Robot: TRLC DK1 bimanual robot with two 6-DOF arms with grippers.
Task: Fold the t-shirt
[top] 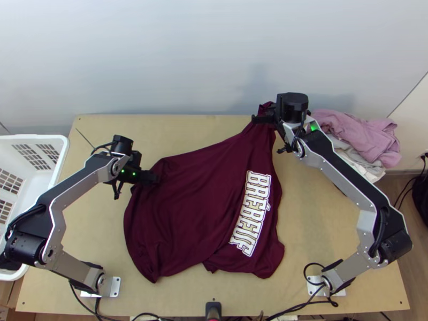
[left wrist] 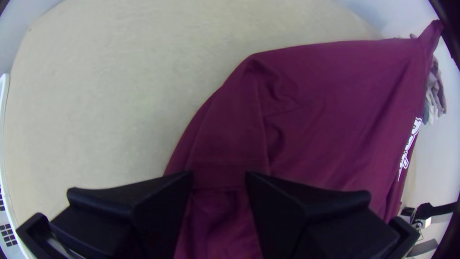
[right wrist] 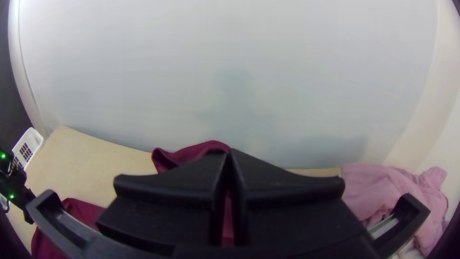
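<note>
In the top view, the maroon T-shirt lies across the middle of the light wooden table, loosely spread with wrinkles, its white lettering on the side toward the right arm. The left gripper is over the shirt's edge on the left arm's side. The right gripper is at the table's far edge, where one end of the shirt narrows up to its fingers. Pink cloth lies bunched beside the right arm, and a white basket stands at the table's left side.

In the left wrist view, the left gripper's fingers stand about half open, with maroon fabric beneath and between them; a seam crosses there.

In the right wrist view, the right gripper's fingers are pressed together, pinching the shirt's end, with a small flap standing out past the tips.
</note>
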